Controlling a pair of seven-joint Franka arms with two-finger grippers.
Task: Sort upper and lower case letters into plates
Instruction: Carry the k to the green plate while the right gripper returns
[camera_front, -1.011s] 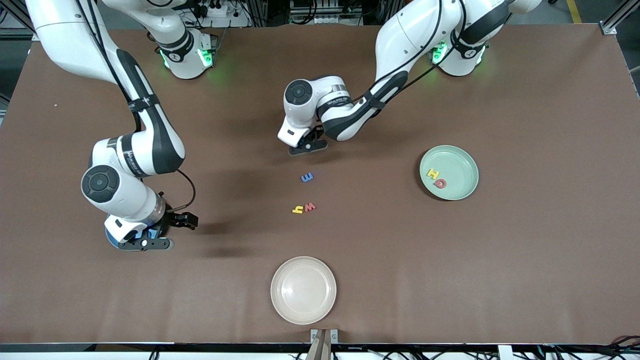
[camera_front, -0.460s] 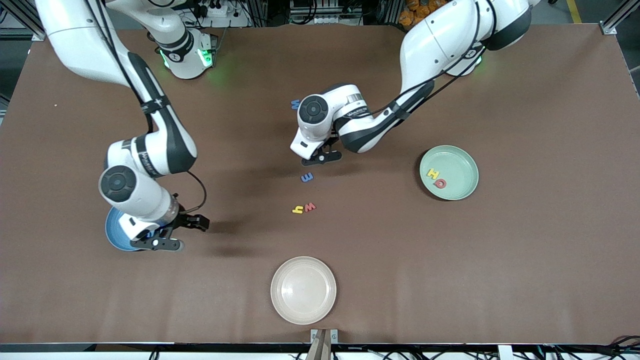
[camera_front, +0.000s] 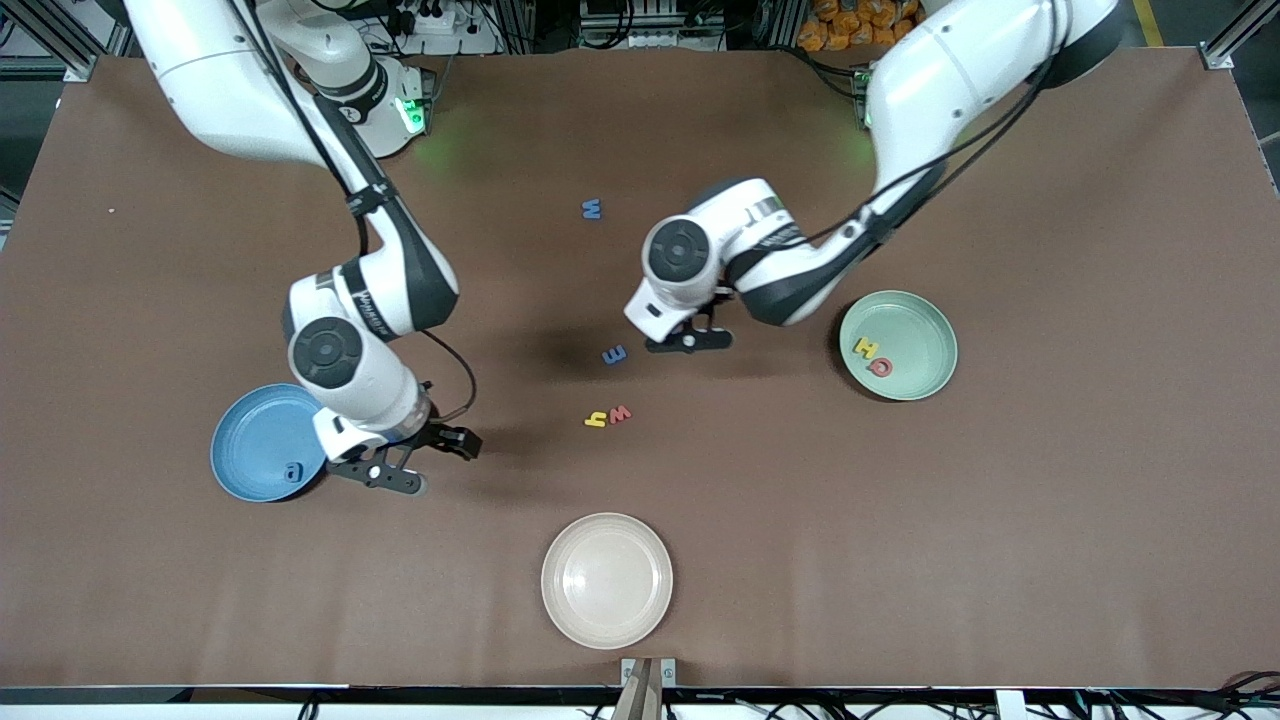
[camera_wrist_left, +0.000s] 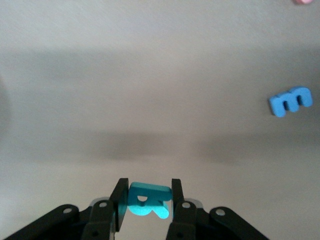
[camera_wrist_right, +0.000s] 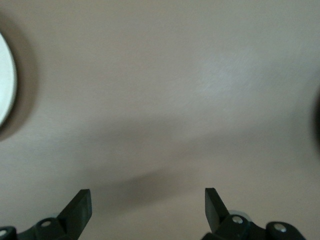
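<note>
Front view w/ 2 wrist views. The left gripper (camera_front: 690, 341) is hanging over bare table between the blue "m" (camera_front: 614, 354) and the mint green plate (camera_front: 925, 375), its fingers (camera_wrist_left: 120, 200) clamping a teal letter R (camera_wrist_left: 146, 200) (seen in the left wrist view). The right gripper (camera_front: 385, 478) is hovering over bare table just beside the blue plate (camera_front: 245, 450), fingers (camera_wrist_right: 80, 207) spread wide w/ nothing between them. The blue plate, toward the right arm's end, is holding 1 blue "a" (camera_front: 293, 471). The mint green plate, toward the left arm's end, is holding 2 letters: a yellow H (camera_front: 865, 347) and a red Q (camera_front: 880, 367). Near table centre, a yellow "h" (camera_front: 596, 420) and a red "w" (camera_front: 620, 413) are lying side by side, nearer the camera than the blue "m". Another blue letter (camera_front: 592, 209) is lying farther up. A cream plate (camera_front: 560, 580) is sitting nearest the camera.
</note>
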